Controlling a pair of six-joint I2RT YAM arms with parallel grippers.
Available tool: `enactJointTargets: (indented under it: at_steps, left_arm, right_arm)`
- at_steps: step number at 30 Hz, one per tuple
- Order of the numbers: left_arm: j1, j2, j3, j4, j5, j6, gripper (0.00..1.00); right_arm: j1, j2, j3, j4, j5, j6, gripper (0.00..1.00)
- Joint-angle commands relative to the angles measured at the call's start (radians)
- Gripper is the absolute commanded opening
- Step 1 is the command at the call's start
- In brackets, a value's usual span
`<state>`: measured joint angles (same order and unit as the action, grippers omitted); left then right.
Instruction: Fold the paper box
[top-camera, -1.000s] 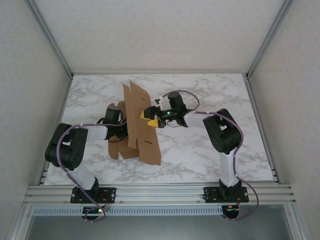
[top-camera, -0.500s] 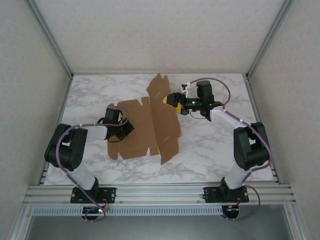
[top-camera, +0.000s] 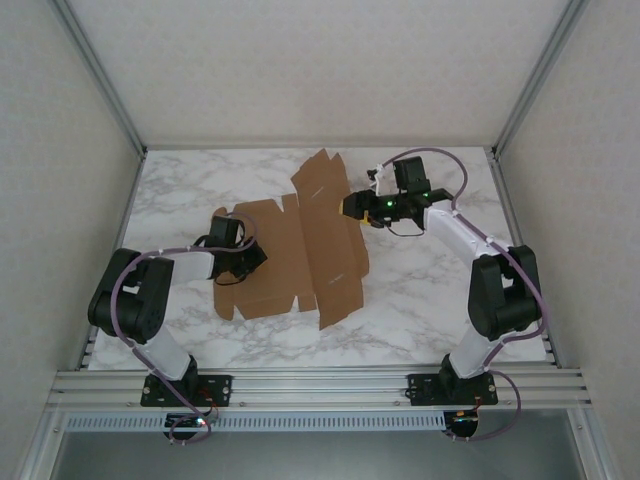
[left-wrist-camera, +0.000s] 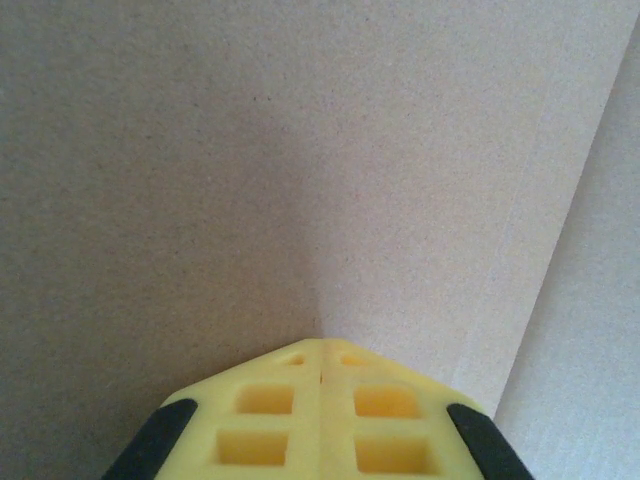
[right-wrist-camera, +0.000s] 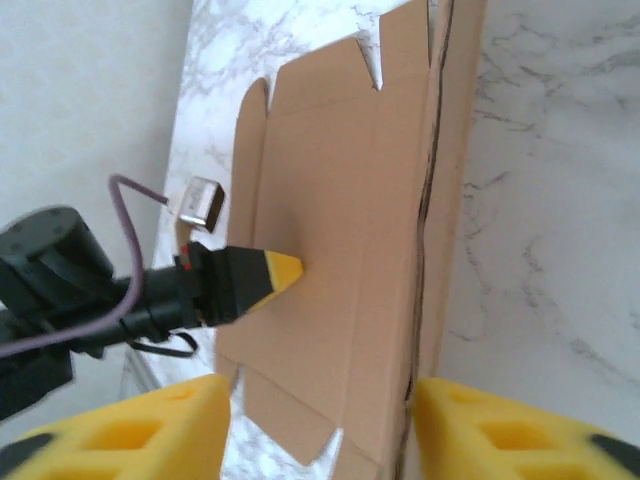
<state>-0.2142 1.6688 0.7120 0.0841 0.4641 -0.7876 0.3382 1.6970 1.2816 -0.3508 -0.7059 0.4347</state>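
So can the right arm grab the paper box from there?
Probably yes: the right gripper, jaws open, is right at the right flap of the paper box, nothing between them. The left gripper presses down farther left, out of the way.

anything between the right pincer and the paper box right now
Nothing visible does. The right pincer is open, right beside the far right flap of the paper box, and its wrist view shows cardboard straight ahead. The left pincer is shut against the sheet's left part, out of that path.
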Motion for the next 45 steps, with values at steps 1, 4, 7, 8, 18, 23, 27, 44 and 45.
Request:
enactJointTargets:
  at_steps: [1, 4, 7, 8, 18, 23, 27, 44, 45]
  left_arm:
    - [0.003, -0.015, 0.004, -0.068, -0.044, 0.021, 0.00]
    - [0.003, -0.013, 0.006, -0.072, -0.043, 0.024, 0.00]
    - [0.003, -0.016, 0.010, -0.073, -0.046, 0.025, 0.00]
    - [0.002, -0.017, 0.009, -0.072, -0.047, 0.024, 0.00]
    - [-0.001, -0.017, 0.000, -0.059, -0.042, 0.014, 0.00]
    - [-0.002, -0.016, -0.003, -0.053, -0.043, 0.007, 0.00]
    - [-0.002, -0.011, -0.004, -0.045, -0.038, 0.002, 0.00]
    - [-0.002, -0.022, -0.012, -0.050, -0.042, -0.005, 0.00]
    - [-0.003, -0.023, -0.014, -0.049, -0.042, -0.004, 0.00]
  right_arm:
    - [-0.005, 0.038, 0.049, -0.082, 0.048, -0.056, 0.42]
    - [-0.005, 0.071, 0.093, -0.140, 0.083, -0.082, 0.30]
    - [-0.001, 0.082, 0.119, -0.186, 0.140, -0.105, 0.23]
    - [0.003, 0.081, 0.132, -0.207, 0.169, -0.121, 0.23]
    - [0.206, 0.183, 0.340, -0.488, 0.781, -0.308, 0.14]
    - [0.331, 0.300, 0.459, -0.597, 1.158, -0.316, 0.13]
    - [0.425, 0.427, 0.579, -0.684, 1.369, -0.297, 0.12]
    - [0.527, 0.578, 0.712, -0.748, 1.562, -0.276, 0.15]
    - [0.527, 0.554, 0.708, -0.741, 1.534, -0.274, 0.15]
